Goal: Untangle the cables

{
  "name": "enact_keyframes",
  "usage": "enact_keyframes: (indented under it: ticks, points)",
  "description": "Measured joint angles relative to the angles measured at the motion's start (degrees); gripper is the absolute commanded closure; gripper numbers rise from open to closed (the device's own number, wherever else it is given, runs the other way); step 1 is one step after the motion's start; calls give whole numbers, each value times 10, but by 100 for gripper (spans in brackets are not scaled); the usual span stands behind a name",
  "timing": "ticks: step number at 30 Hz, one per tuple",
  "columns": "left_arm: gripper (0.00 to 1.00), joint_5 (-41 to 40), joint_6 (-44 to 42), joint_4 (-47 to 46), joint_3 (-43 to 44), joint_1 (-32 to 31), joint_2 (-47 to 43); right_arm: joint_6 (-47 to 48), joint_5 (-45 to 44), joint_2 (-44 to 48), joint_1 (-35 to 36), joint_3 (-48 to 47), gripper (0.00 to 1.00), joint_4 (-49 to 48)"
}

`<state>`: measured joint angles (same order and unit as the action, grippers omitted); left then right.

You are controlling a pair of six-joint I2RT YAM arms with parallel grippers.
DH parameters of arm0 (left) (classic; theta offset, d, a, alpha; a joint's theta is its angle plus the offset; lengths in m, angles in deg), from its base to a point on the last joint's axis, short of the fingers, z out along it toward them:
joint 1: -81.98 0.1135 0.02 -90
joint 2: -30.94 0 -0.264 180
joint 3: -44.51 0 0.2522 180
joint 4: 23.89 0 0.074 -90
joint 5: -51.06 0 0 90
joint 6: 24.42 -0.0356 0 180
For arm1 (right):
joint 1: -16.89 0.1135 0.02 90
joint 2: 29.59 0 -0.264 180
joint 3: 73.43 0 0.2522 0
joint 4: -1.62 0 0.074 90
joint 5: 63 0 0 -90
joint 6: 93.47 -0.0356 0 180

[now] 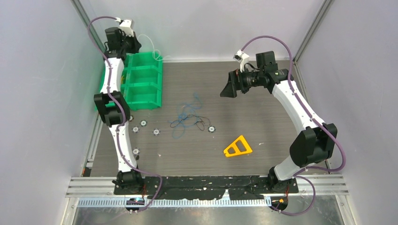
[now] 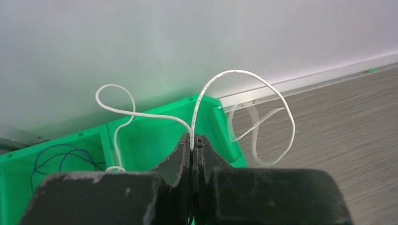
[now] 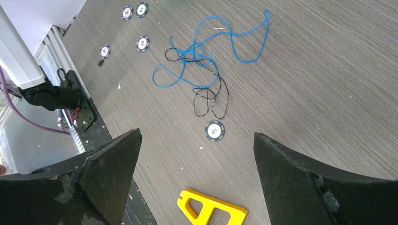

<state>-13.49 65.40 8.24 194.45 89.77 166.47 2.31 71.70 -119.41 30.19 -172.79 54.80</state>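
My left gripper (image 2: 193,139) is shut on a thin white cable (image 2: 244,74), held up over the far end of the green bin (image 2: 155,140). The white cable (image 1: 149,43) loops out on both sides of the jaws. A dark blue cable (image 2: 56,157) lies coiled in a bin compartment. On the table, a blue cable (image 3: 220,42) and a black cable (image 3: 209,96) lie tangled together (image 1: 187,116). My right gripper (image 3: 197,136) hangs well above the table, open and holding nothing; in the top view it (image 1: 229,86) is right of the tangle.
A yellow triangular piece (image 1: 237,147) lies on the table front right (image 3: 211,208). Several small round tokens (image 1: 143,123) are scattered left of the tangle, one (image 3: 214,130) just right of it. The green bin (image 1: 141,82) stands at the back left by the wall.
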Motion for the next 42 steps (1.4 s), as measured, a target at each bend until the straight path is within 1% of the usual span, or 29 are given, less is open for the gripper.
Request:
enact_keyframes:
  ticks: [5,10,14,18,26,34,38,42]
  points:
    - [100,-41,-87,31,-1,-14,17,13,-19,0,0,0,4,8]
    - [100,-98,-180,36,-10,-45,20,17,-25,-6,0,0,4,12]
    - [100,-135,-202,29,-11,-61,20,19,-25,-12,0,-1,4,14]
    - [100,-159,-232,12,-19,-56,17,21,-26,-13,0,-1,4,15]
    - [100,-229,-350,-16,-43,-53,16,21,-26,-22,0,-1,4,15]
    - [100,-306,-414,-61,-49,-62,16,21,-26,-22,-3,-1,4,19]
    - [100,-324,-439,-70,-48,-53,16,21,-26,-22,-5,-1,4,20]
    - [100,-310,-461,-67,-49,-43,16,21,-24,-22,-10,-1,4,21]
